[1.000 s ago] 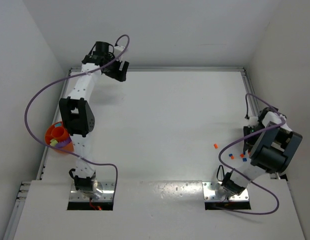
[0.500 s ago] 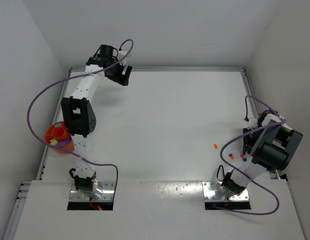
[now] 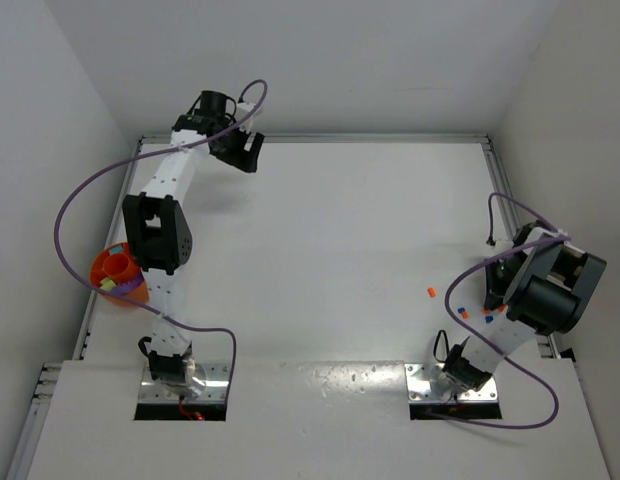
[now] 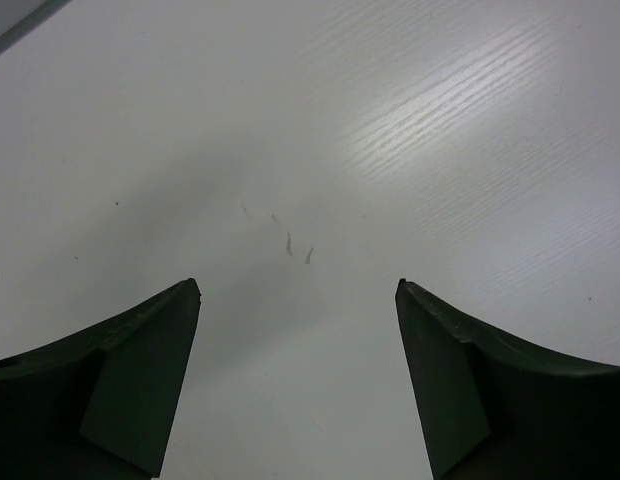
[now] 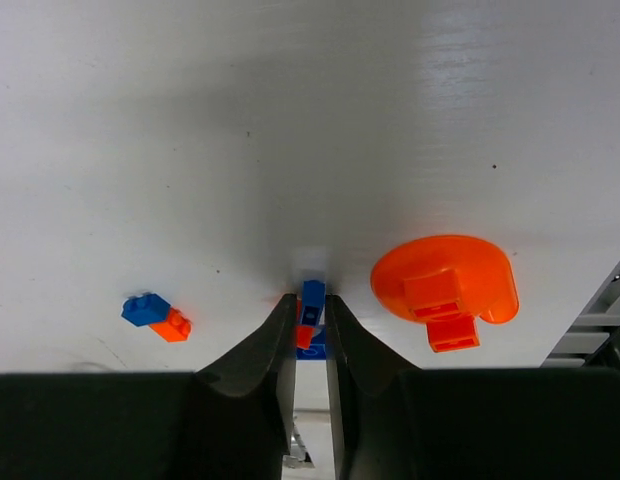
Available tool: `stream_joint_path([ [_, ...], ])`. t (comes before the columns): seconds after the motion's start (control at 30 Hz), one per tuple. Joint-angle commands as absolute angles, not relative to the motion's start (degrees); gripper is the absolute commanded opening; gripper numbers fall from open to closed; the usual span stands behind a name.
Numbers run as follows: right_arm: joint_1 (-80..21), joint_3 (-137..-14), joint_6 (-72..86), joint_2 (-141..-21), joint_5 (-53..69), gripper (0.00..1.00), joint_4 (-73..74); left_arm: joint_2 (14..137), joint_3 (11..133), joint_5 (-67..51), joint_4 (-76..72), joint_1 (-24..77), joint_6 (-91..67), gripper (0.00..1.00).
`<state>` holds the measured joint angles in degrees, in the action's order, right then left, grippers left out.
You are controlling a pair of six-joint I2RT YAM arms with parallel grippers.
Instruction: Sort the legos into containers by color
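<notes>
Nearest the arm bases, the right hand (image 5: 310,300) is hanging low over the white tabletop (image 3: 340,230), its two dark fingers drawn close together and pinching a small blue plastic brick (image 5: 313,293). More orange and blue brick is showing in the gap just under it. To one side in the wrist view, a joined blue-and-orange pair of bricks (image 5: 155,316) is lying loose. To the other side, a flat round orange plastic piece (image 5: 490,280) is carrying two orange bricks (image 5: 440,305), near the fingers but apart from them. A lone orange brick (image 3: 431,292) is sitting a little further out toward the middle.

At the left edge, the round shallow orange plastic bowl (image 3: 95,268) is resting beside the left arm, which is partly covering it. It is holding lime green (image 3: 107,284) and purple (image 3: 133,283) bricks.

Farthest off, near the back left corner, the left hand (image 4: 298,285) is hovering with fingers spread wide apart, gripping nothing, over bare tabletop.
</notes>
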<state>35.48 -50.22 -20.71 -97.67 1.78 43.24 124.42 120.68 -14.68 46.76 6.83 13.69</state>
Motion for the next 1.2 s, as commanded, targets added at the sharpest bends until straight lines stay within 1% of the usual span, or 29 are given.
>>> stream_joint_path([
  [0.0,35.16,-50.27,-20.21,-98.09,2.72,0.17,41.75,121.73,120.59,-15.38,46.23,6.94,14.24,0.85],
  [0.17,35.16,-49.75,-20.21,-99.14,2.72,0.16,41.22,121.2,118.57,-15.38,46.23,6.94,14.24,0.85],
  [0.3,34.63,-50.36,-20.21,-100.19,3.95,0.07,41.22,119.54,116.11,-16.52,45.18,6.94,14.24,0.85],
  [0.4,33.58,-53.07,-20.74,-100.2,6.67,0.02,42.8,117.6,113.21,-17.92,43.25,6.24,14.24,0.85],
  [0.53,31.12,-58.17,-21.88,-100.2,13.16,0.0,46.75,113.83,107.95,-20.99,40.09,4.22,12.83,0.85],
  [0.63,27.61,-64.06,-21.88,-100.89,19.48,0.0,51.05,111.63,104.78,-22.93,37.28,3.69,11.78,0.85],
  [0.73,22.6,-71.79,-21.88,-103.96,25.12,0.0,55.45,108.82,100.82,-24.6,35.78,3.69,11.78,0.85],
  [0.77,21.2,-76.07,-21.88,-105.02,26.62,0.0,56.76,108.2,99.94,-25.22,35.08,3.17,11.78,0.85],
  [0.87,13.83,-85.23,-23.72,-109.67,38.71,0.0,62.91,105.04,96.08,-28.73,33.58,3.16,11.25,0.85],
  [0.93,10.21,-90.5,-25.83,-112.31,44.18,0.0,67.92,103.11,93.97,-30.32,32.44,4.21,11.25,0.85],
  [0.97,8.37,-96.27,-25.84,-115.54,46.82,0.0,69.33,101.27,93.09,-31.11,31.91,4.91,11.25,0.85],
  [1.0,5.13,-99.2,-25.84,-117.49,52.33,0.0,71.96,100.38,91.34,-31.72,31.38,6.31,11.25,0.85],
  [1.03,3.53,-105.75,-25.84,-119.51,54.73,0.0,73.46,99.59,90.45,-32.25,31.38,7.02,11.77,0.85],
  [1.07,1.95,-109.74,-25.84,-121.79,56.84,0.0,75.13,98.19,89.57,-32.95,30.25,7.64,11.17,0.85],
  [1.1,0.37,-113.17,-24.97,-125.99,60.69,0.0,76.1,97.56,88.86,-33.48,29.54,8.17,10.47,0.85],
  [1.17,-4.03,-114.7,-18.13,-126.04,61.87,0.0,69.64,96.16,85.97,-35.76,26.13,9.4,6.96,0.85],
])
